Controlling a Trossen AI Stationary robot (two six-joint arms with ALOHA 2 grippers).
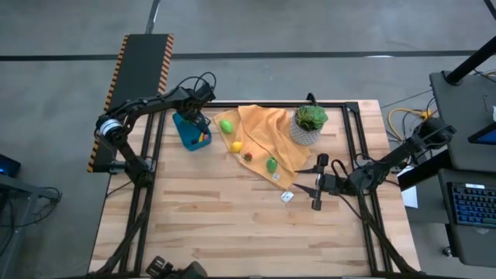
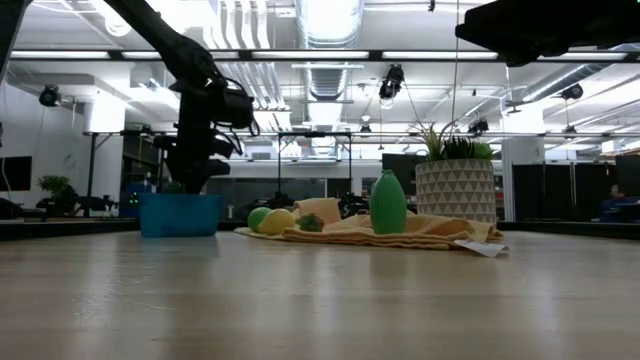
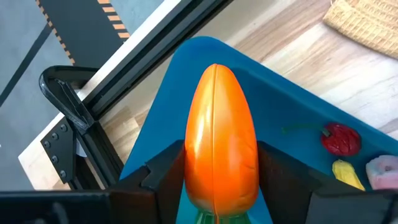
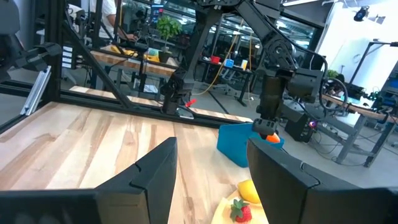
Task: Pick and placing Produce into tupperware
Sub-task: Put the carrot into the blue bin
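Gripping an orange carrot (image 3: 219,140) between its fingers, the left gripper (image 1: 201,118) hangs over the blue tupperware (image 1: 186,132) at upper left in the high view; the right gripper (image 1: 308,180) waits wide at centre right.

Potted plant (image 1: 309,124) — on orange cloth (image 1: 267,139) (rumpled).

Bright, even overhead light; ceiling strip lamps (image 2: 330,18) glare, and the near table (image 2: 320,300) blurs in the low view.
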